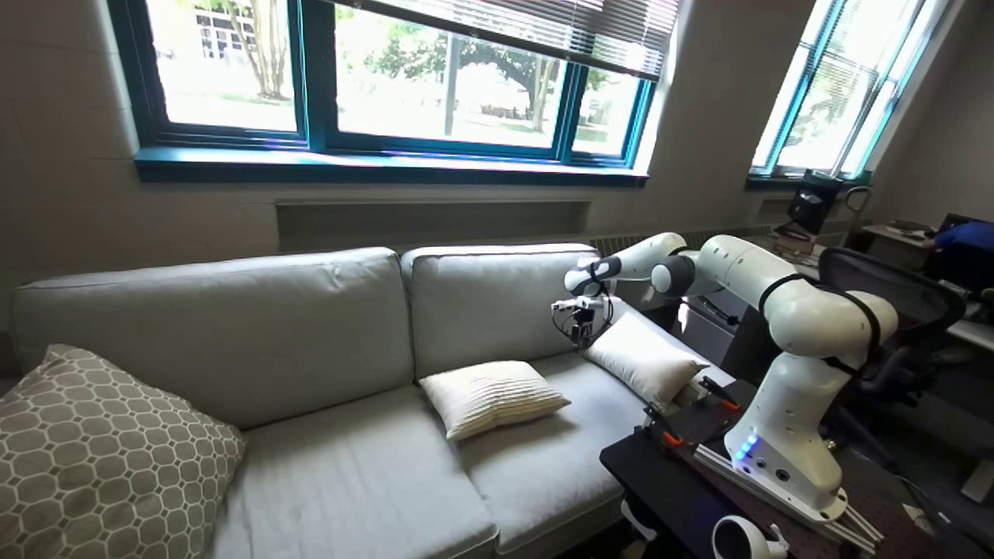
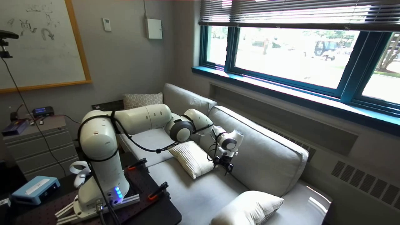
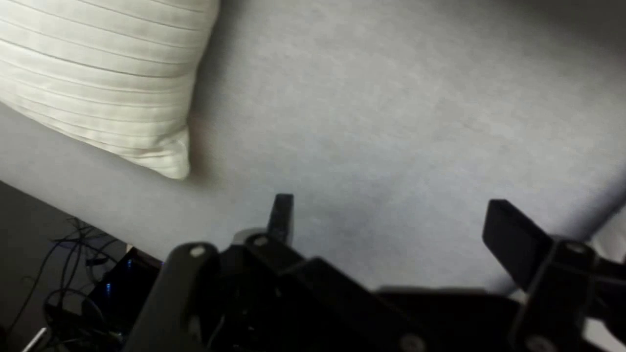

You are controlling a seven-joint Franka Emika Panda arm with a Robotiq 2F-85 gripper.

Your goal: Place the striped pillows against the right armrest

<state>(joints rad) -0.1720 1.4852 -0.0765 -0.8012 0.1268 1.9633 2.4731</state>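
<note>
A long pale grey sofa (image 1: 342, 473) is running from left to right across the scene, and a teal-framed window (image 1: 404, 101) is standing above its far side. In an exterior view a whiteboard (image 2: 43, 62) is hanging on the wall (image 2: 131, 56) at the sofa's left end. On the near right a dark table (image 1: 660, 497) is standing close to the sofa and bearing the robot arm (image 1: 815, 318), whose far end is hanging over the sofa's right half. Two tall back cushions (image 1: 225, 334) are lining the far side, and the right seat cushion (image 1: 543, 466) is lying in front of one of them. The right armrest (image 2: 301, 200) is bounding the right end, while a large lattice-patterned pillow (image 1: 116, 458) is sitting at the left end.

One striped pillow (image 1: 493, 397) is lying on the left part of the right seat cushion, well apart from the right armrest. The second cream-white pillow (image 1: 644, 361) is leaning against the right armrest, tilted.

The gripper (image 3: 389, 199) is hanging above the right seat cushion, in front of the right back cushion (image 1: 489, 310) and between the two pillows. In the wrist view its fingers (image 3: 281, 215) are standing wide apart and holding nothing; grey sofa fabric is showing between them, and the striped pillow's corner is lying to the left, clear of both.
</note>
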